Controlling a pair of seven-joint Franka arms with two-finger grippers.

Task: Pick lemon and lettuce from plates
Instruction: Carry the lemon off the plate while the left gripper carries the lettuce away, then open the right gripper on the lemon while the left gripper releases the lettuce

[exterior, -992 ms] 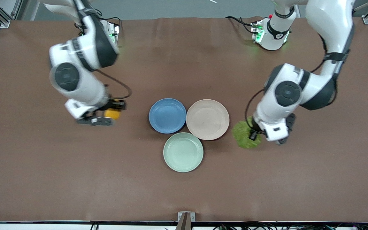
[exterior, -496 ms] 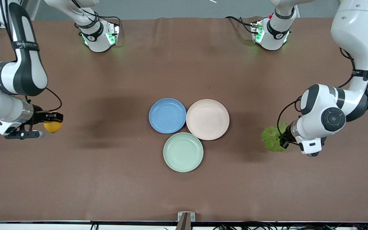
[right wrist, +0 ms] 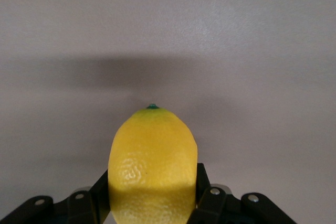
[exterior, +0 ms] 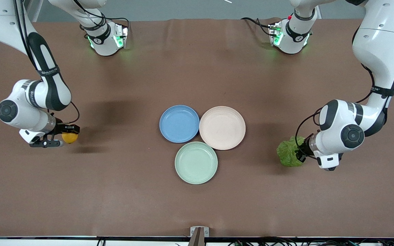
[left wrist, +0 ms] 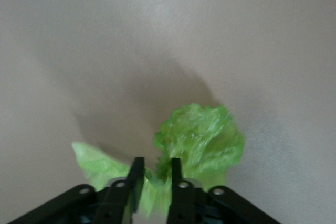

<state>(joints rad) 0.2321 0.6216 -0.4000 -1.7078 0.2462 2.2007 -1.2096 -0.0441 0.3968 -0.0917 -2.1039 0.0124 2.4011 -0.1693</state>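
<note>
Over brown table (exterior: pixel 197 205), pincers (exterior: pixel 69 132) (exterior: pixel 299 152) grip lemon (exterior: pixel 70 137), lettuce (exterior: pixel 288 151).

Matt brown table (exterior: pixel 197 68), dimpled glossy lemon (right wrist: pixel 152 166), crinkled shiny lettuce (left wrist: pixel 202 140), 3 smooth matt plates (exterior: pixel 179 123).

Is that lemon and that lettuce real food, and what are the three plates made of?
The lemon looks plastic: even waxy yellow skin with moulded dimples, though real fruit isn't ruled out. The lettuce looks like glossy, translucent soft plastic. The blue plate, beige-pink plate and mint-green plate show a uniform matte pastel finish, probably plastic or melamine.
</note>
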